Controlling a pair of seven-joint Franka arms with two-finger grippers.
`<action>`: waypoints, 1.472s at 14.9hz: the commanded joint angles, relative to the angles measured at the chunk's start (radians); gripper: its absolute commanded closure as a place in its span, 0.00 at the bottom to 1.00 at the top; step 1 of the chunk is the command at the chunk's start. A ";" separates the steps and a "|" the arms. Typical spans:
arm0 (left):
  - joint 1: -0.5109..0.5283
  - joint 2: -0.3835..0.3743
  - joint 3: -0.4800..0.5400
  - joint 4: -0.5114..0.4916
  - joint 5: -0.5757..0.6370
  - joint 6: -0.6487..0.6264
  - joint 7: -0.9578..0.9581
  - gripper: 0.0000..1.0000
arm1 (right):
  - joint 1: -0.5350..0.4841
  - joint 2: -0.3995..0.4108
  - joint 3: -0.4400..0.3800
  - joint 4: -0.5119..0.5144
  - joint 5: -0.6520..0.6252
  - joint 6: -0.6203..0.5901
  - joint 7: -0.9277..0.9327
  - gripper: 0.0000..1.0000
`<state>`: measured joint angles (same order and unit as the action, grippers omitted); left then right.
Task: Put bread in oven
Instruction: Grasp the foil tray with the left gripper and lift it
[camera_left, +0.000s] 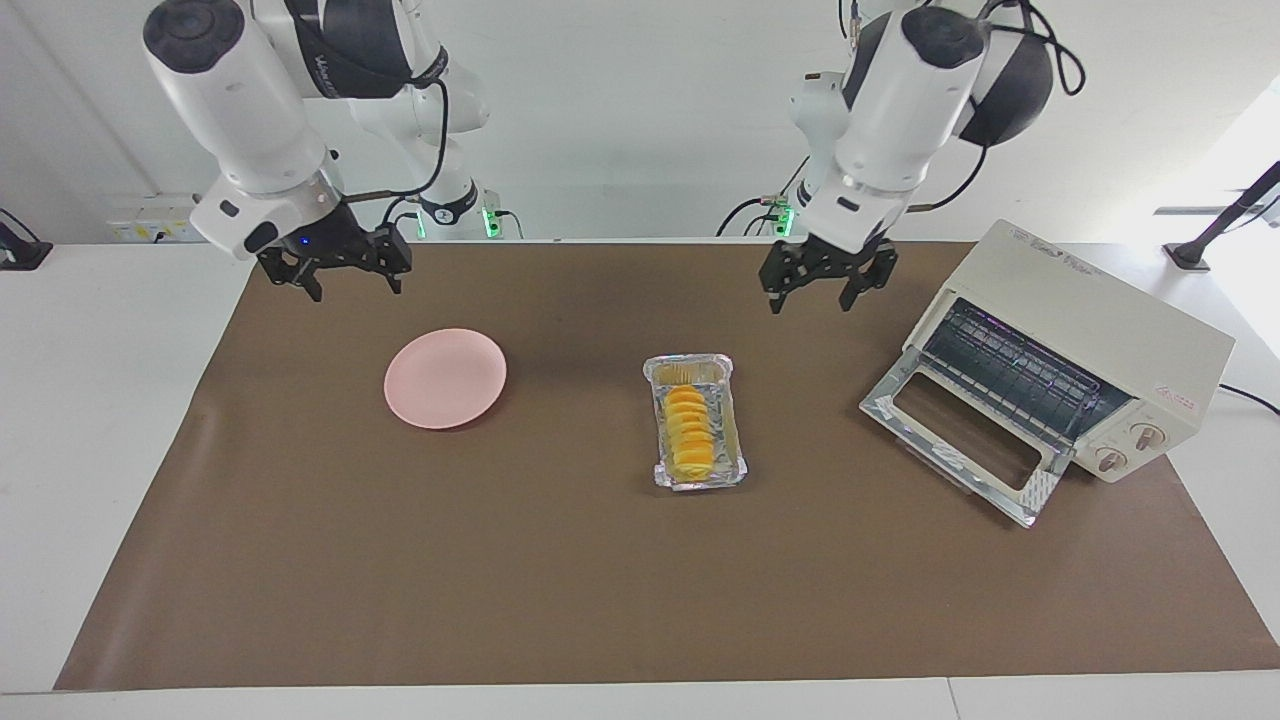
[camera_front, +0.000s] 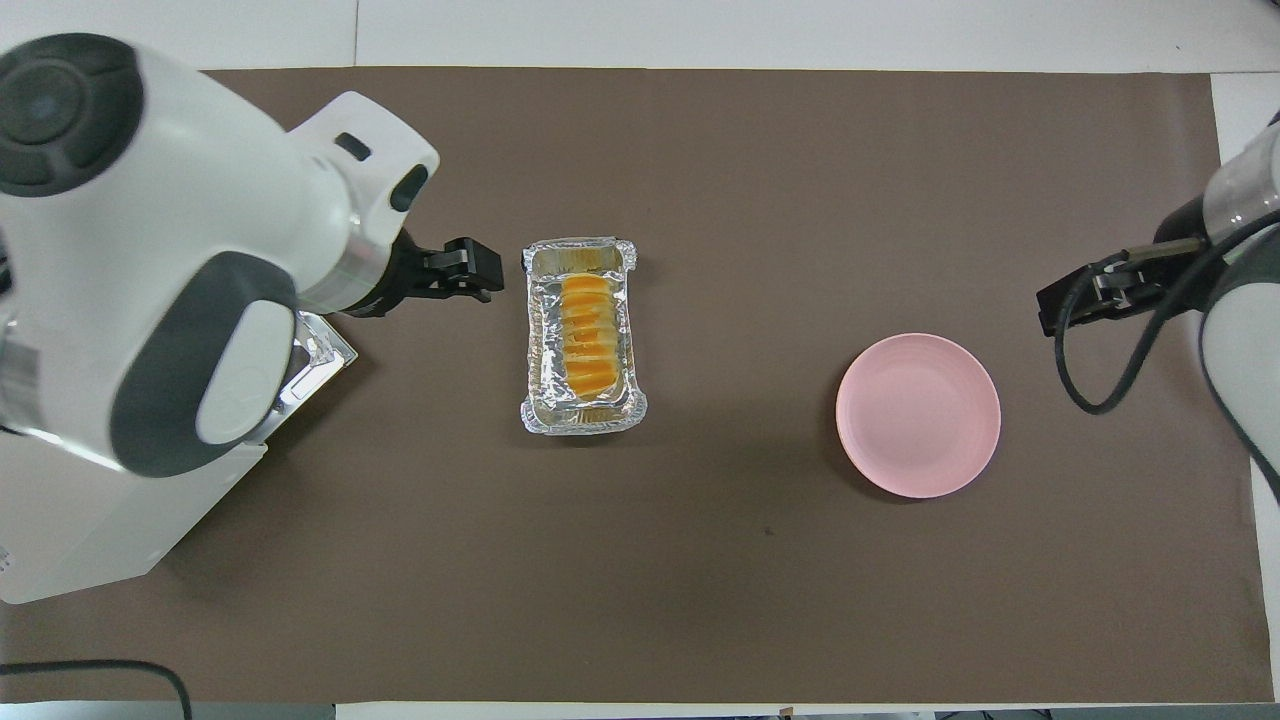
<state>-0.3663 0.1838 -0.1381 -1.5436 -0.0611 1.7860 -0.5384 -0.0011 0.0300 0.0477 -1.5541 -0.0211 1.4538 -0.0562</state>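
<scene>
Going across the facing view from its left edge: the right gripper (camera_left: 336, 262) hangs raised over the brown mat (camera_left: 560, 590) at the right arm's end of the bench (camera_left: 100, 420), fingers apart and empty. The pink plate (camera_left: 445, 378) lies bare on the mat under and a little nearer the robots than that gripper.

Toward the middle sits the foil tray (camera_left: 737, 440), lengthwise to the robots, and the bread (camera_left: 688, 428) lies inside it, a row of yellow-orange overlapping slices. Nothing touches it.

Next, the left gripper (camera_left: 826, 270) is raised over the mat between the tray and the oven (camera_left: 1100, 320), fingers spread and holding nothing. The oven stands at the left arm's end, angled toward the table's middle, its glass door (camera_left: 965, 430) dropped flat and the wire rack (camera_left: 1020, 372) exposed.

The bread is probably light and soft, and the fanned slices may crush or pull apart if squeezed hard at one end. A gentle grip across its width near the middle looks safest, with the fingers coming down between the loaf and the tray walls. The thin foil is likely to crumple and shift if nudged, and could come up with the bread. Lifting by the tray's rim is an option too, though the rim would bend easily.
</scene>
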 joint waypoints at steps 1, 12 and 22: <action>-0.109 0.192 0.018 0.106 0.049 0.107 -0.142 0.00 | -0.045 -0.105 0.020 -0.095 0.004 -0.010 -0.027 0.00; -0.224 0.310 0.025 -0.038 0.092 0.294 -0.209 0.27 | -0.128 -0.128 0.052 -0.107 0.018 0.002 -0.020 0.00; -0.227 0.326 0.025 -0.061 0.090 0.329 -0.209 0.89 | -0.122 -0.131 0.050 -0.106 0.017 0.005 -0.016 0.00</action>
<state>-0.5736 0.5099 -0.1303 -1.5907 0.0129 2.0877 -0.7292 -0.1038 -0.0942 0.0831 -1.6598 -0.0186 1.4432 -0.0679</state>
